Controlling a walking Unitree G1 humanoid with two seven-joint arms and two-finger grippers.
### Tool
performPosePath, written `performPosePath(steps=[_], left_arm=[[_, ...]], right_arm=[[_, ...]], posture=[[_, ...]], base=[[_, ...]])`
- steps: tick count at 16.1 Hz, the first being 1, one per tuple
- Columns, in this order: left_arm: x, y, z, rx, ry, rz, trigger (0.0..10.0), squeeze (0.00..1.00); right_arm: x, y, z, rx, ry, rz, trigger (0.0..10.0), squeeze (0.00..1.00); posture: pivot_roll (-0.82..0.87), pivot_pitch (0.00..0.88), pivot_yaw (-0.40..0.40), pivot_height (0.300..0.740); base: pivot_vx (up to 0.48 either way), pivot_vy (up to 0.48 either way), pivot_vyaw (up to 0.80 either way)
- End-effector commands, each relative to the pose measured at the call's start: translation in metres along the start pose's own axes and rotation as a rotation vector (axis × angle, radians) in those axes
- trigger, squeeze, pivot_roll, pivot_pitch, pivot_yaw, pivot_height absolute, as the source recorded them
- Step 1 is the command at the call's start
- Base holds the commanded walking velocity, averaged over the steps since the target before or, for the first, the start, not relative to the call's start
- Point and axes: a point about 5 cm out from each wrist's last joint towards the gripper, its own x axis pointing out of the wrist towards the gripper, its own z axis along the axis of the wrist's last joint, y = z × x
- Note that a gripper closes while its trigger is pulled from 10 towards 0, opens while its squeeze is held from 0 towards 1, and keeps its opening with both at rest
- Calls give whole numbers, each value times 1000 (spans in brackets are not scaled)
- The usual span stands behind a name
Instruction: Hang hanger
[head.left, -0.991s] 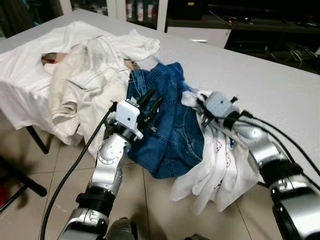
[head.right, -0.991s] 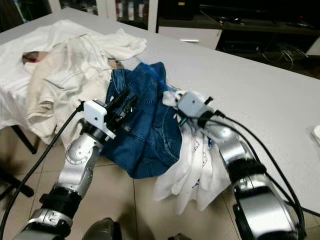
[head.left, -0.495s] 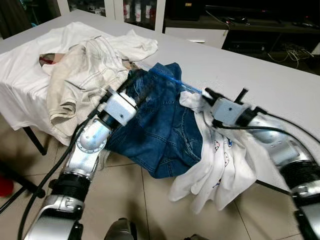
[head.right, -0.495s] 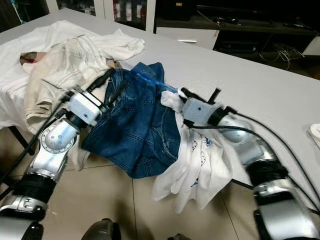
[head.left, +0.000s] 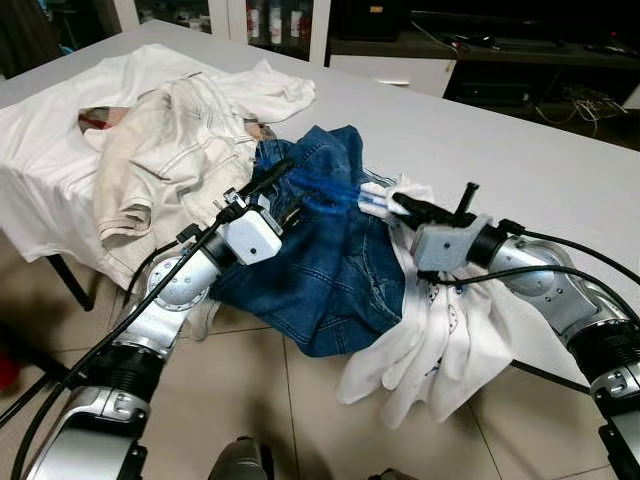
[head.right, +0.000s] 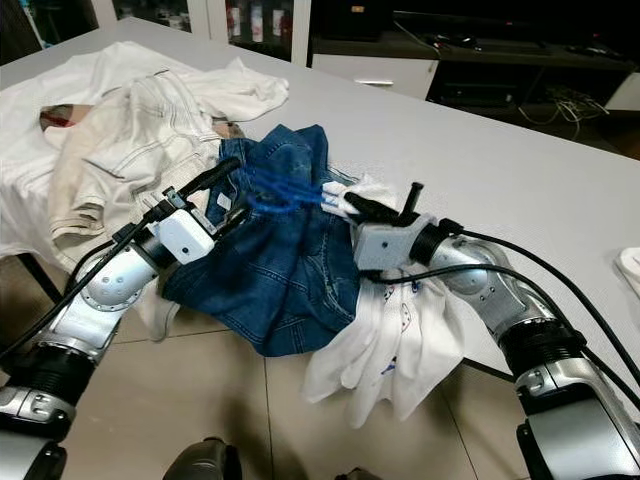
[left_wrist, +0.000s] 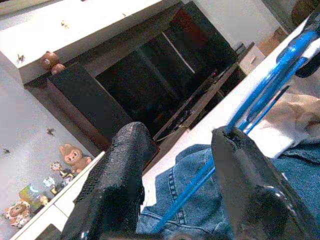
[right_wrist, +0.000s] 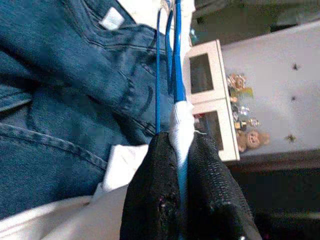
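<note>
A blue wire hanger (head.left: 325, 190) is held just above a heap of blue jeans (head.left: 335, 275) at the table's near edge. My right gripper (right_wrist: 180, 150) is shut on one end of the hanger, with a fold of the white garment (head.left: 440, 330) pinched in too. That white garment drapes over the edge below the right gripper (head.left: 392, 203). My left gripper (head.left: 282, 192) is open at the hanger's other end. In the left wrist view the blue wire (left_wrist: 200, 177) runs between the spread fingers (left_wrist: 117, 175); whether they touch it I cannot tell.
Cream trousers (head.left: 165, 150) and a white sheet (head.left: 40, 150) are piled on the left part of the grey table (head.left: 520, 150). Black cables trail from both arms. Tiled floor (head.left: 300, 410) lies below the edge, dark cabinets stand behind.
The right gripper has turned and carried the hanger nearer, over the jeans. The left gripper has turned, so its open fingers now straddle the hanger's end.
</note>
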Motion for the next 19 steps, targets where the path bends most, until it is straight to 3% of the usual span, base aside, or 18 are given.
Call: performPosePath(steps=[1,13,18,19], left_arm=[[4,-3,1,19,-9,-36,10000,0],[7,-21,-2,-17,1,-121,10000,0],[7,-26,-2,-30,-2,-141,10000,0],[6,-28,-2,-37,-5,-153,4745,0]], right_arm=[[-1,-6,3,-38,-21,-6,10000,0],[9,-18,28,-159,-154,-62,10000,0],[8,-8,32,-181,-180,-29,10000,0],[8,-5,32,-184,-181,-19,10000,0]], posture=[[112,0,-70,710],[110,0,-57,710],[115,0,-62,710],[116,0,-62,710]], base=[[0,0,0],[0,0,0],[0,0,0],[0,0,0]])
